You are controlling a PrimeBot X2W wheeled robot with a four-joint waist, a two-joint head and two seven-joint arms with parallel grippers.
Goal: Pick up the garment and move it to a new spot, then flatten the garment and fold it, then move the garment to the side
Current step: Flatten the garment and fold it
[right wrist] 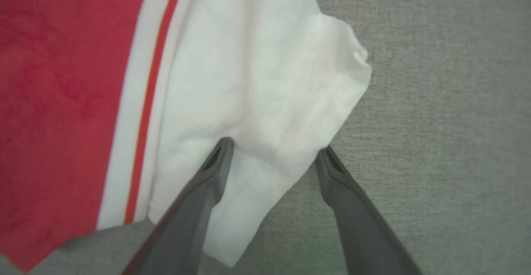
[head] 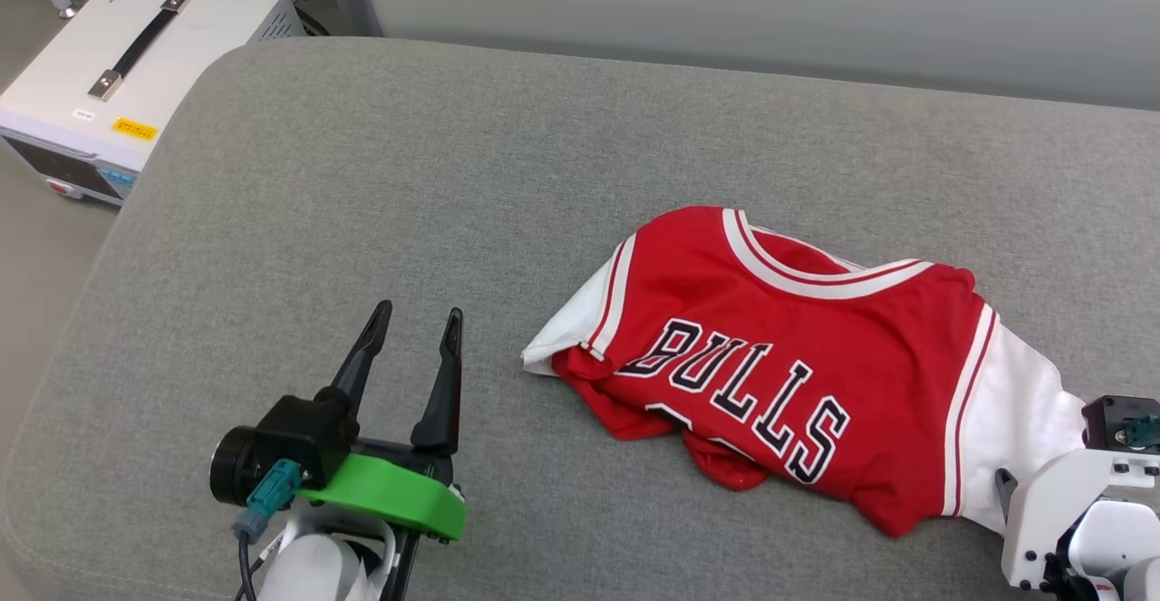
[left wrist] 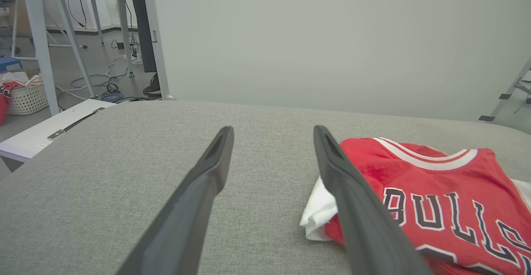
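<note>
The garment, a small red "BULLS" jersey with white sleeves, lies rumpled on the grey cushion, right of centre. Its lower hem is bunched under. My left gripper stands open to the left of it, a short gap from the left sleeve, with nothing between its fingers. In the left wrist view the left gripper points across the cushion with the garment to its right. My right gripper points down, open, astride the hem of the garment's white right sleeve. The right arm's white wrist is at the lower right.
A white equipment box with a black handle sits on the floor off the cushion's far left corner. A pale wall runs behind the cushion. Metal frame legs, cables and a white basket stand on the floor at the far left.
</note>
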